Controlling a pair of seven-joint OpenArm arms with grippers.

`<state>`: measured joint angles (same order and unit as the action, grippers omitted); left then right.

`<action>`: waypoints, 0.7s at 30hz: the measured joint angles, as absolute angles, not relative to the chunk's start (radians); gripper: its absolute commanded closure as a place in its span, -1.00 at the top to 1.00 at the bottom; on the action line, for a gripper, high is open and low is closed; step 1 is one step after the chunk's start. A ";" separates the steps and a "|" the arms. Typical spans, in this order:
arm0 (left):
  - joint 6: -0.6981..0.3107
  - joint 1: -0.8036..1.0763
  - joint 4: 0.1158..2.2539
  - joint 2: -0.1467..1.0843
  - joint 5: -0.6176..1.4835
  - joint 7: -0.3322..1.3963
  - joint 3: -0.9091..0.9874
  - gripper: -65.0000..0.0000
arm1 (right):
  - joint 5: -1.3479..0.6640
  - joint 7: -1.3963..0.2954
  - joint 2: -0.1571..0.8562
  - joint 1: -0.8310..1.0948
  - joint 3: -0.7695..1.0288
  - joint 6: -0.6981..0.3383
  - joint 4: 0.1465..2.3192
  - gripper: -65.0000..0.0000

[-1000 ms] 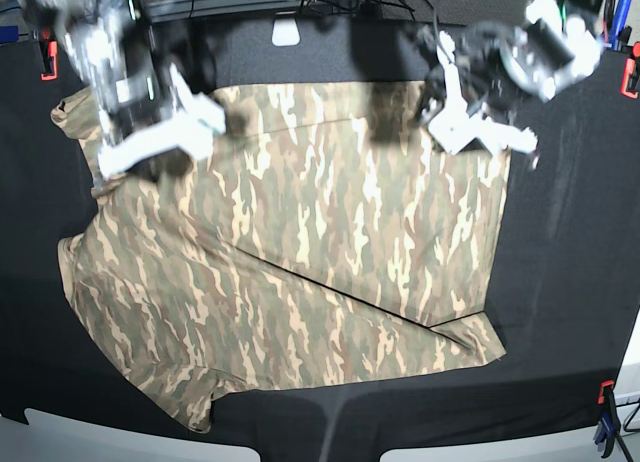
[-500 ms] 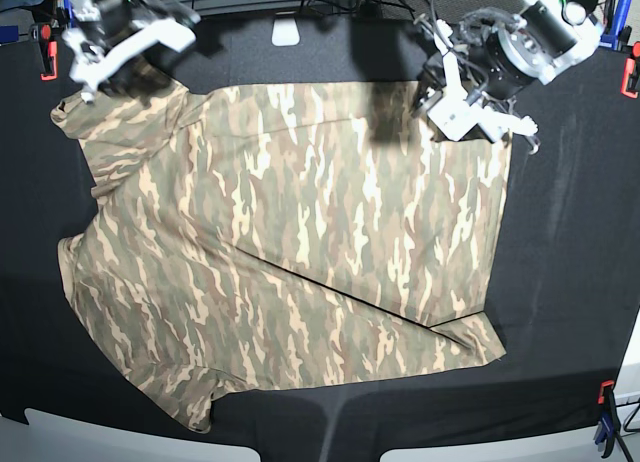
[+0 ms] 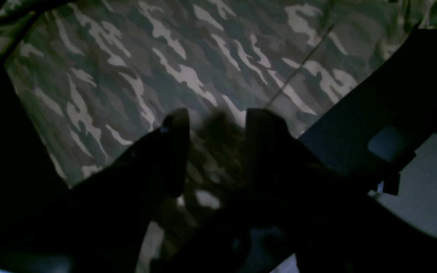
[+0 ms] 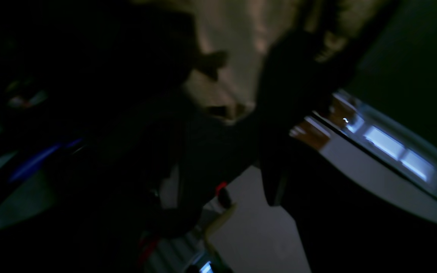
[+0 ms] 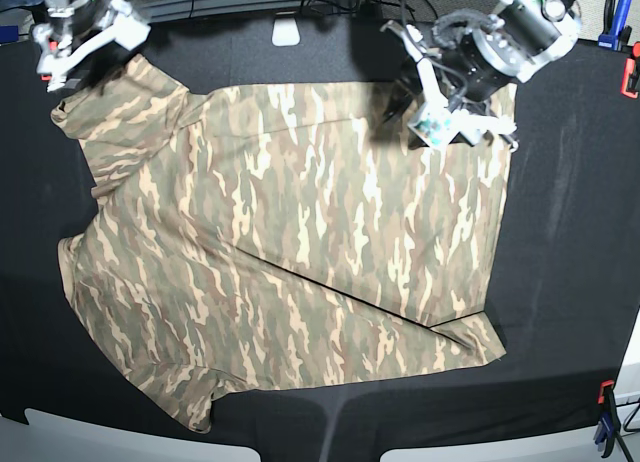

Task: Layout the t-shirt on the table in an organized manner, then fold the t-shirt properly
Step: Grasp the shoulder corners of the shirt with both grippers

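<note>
Your camouflage t-shirt (image 5: 290, 242) lies spread across the black tabletop (image 5: 570, 282).
Your left end effector (image 3: 212, 125) hovers above it, jaws apart; your right end effector (image 5: 85, 52) likewise gapes empty.

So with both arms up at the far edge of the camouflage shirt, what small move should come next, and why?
Probably lower the left gripper onto the camouflage-print t-shirt at its far corner. It hovers there with jaws apart, holding nothing, while the shirt lies skewed on the black cloth-covered table, one corner folded over. The right gripper is at the opposite far corner.
</note>
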<state>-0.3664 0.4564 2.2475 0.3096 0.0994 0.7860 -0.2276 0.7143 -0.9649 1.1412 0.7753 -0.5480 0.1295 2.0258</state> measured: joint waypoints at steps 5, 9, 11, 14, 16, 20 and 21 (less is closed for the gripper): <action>-0.366 0.456 2.247 0.310 0.088 0.786 -0.227 -0.33 | 0.699 -0.905 1.141 0.776 -0.548 0.131 2.026 -0.08; -0.366 0.456 2.247 0.310 0.088 0.786 -0.227 -0.33 | 0.646 -0.837 1.141 0.776 -0.548 0.088 1.996 -0.08; -0.366 0.456 2.247 0.310 0.088 0.786 -0.227 -0.33 | 0.636 -0.814 1.140 0.776 -0.548 0.083 1.959 -0.08; -0.366 0.456 2.247 0.310 0.088 0.786 -0.227 -0.33 | 0.636 -0.783 1.139 0.776 -0.548 0.083 1.893 -0.08; -0.366 0.456 2.247 0.310 0.089 0.786 -0.227 -0.33 | 0.636 -0.758 1.139 0.776 -0.548 0.083 1.854 -0.08; -0.366 0.456 2.247 0.310 0.089 0.786 -0.227 -0.33 | 0.637 -0.697 1.138 0.776 -0.548 0.108 1.832 -0.08; -0.366 0.456 2.247 0.310 0.088 0.786 -0.227 -0.33 | 0.647 -0.695 1.138 0.776 -0.548 0.126 1.832 -0.08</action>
<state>-0.3664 0.4564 2.2471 0.3099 0.0883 0.7856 -0.2272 0.6468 -0.6949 1.1378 0.7757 -0.5480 0.1257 1.8317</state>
